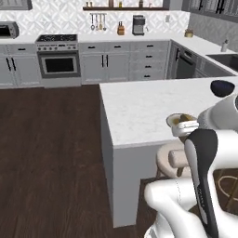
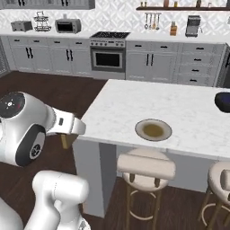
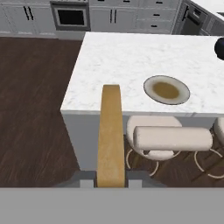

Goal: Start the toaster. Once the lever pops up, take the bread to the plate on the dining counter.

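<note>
Hand view: bread [image 3: 110, 133] sits edge-on, clamped between the jaws of the gripper [image 3: 110, 179], long axis pointing toward the counter [image 3: 118, 57]. Slice is gripped at one end only, most of it sticking out unsupported. Right of it, the plate [image 3: 166, 89] lies near the counter's front edge, with a brownish patch in its middle, cannot tell what. Stool [image 3: 170, 138] stands below the plate, against the counter's side. Dark bowl [image 3: 220, 47] is at the far right edge, well apart from the plate.

Risks, as judged: bread hangs off to the left of the plate, out over the floor, so an early release drops it on the floor or stool. Thin end grip may let the slice pivot or slip during the swing right. Coming in low could knock the bread tip on the counter edge. Releasing edge-on, it may topple off the rim.
</note>
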